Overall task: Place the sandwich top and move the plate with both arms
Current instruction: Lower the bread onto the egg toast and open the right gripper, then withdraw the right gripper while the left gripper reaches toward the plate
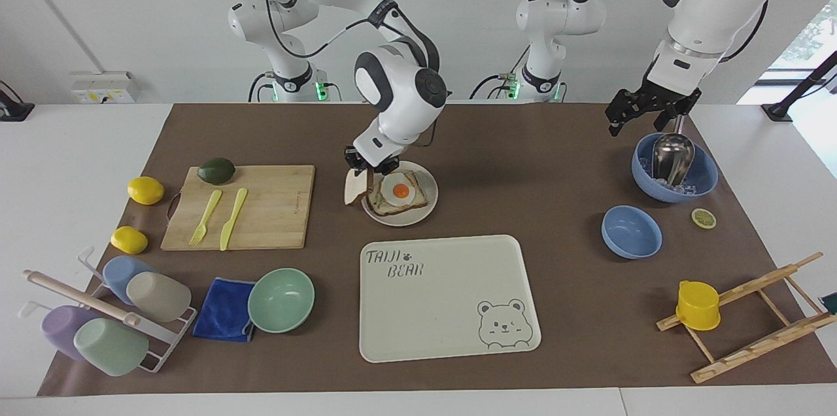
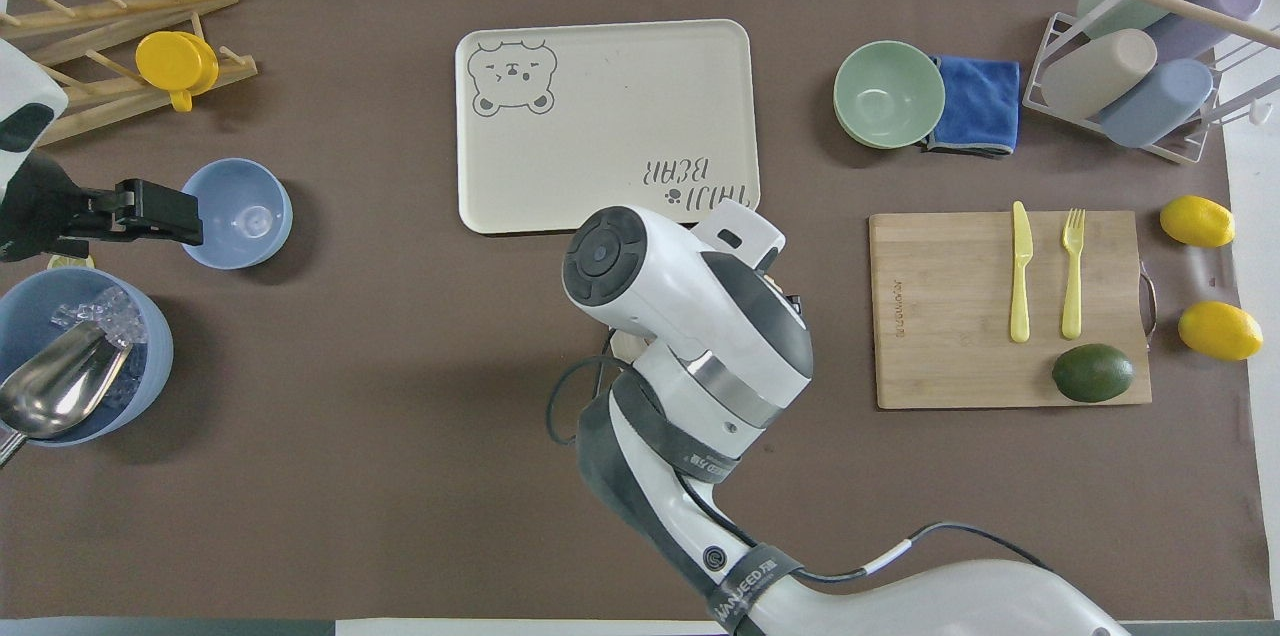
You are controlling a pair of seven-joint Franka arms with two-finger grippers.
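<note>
Sandwich top [image 1: 355, 187] hanging on edge from clenched right claw [image 1: 361, 166], over plate [image 1: 425, 208] rim, left claw [image 1: 644, 112] released, waiting.

You see a brown cover on the table [image 1: 523, 141]. The plate [image 1: 428, 203] is beige. On it sits brown toast with a white egg [image 1: 399, 192] and its orange yolk. The sandwich top [image 1: 355, 188] is pale with a brown crust. The tray [image 1: 451, 311] is cream with a grey bear drawing. Toward the right arm's end you see a mint-green bowl [image 1: 281, 300], a dark blue cloth [image 1: 224, 309], two yellow lemons [image 1: 145, 190], a dark green avocado [image 1: 216, 170] and a yellow fork [image 1: 206, 217] and knife [image 1: 233, 218] on a tan wooden board [image 1: 274, 207]. Toward the left arm's end are two blue bowls [image 1: 631, 231] and a yellow cup [image 1: 698, 305]. The arms [image 1: 399, 86] are white with black bands.
</note>
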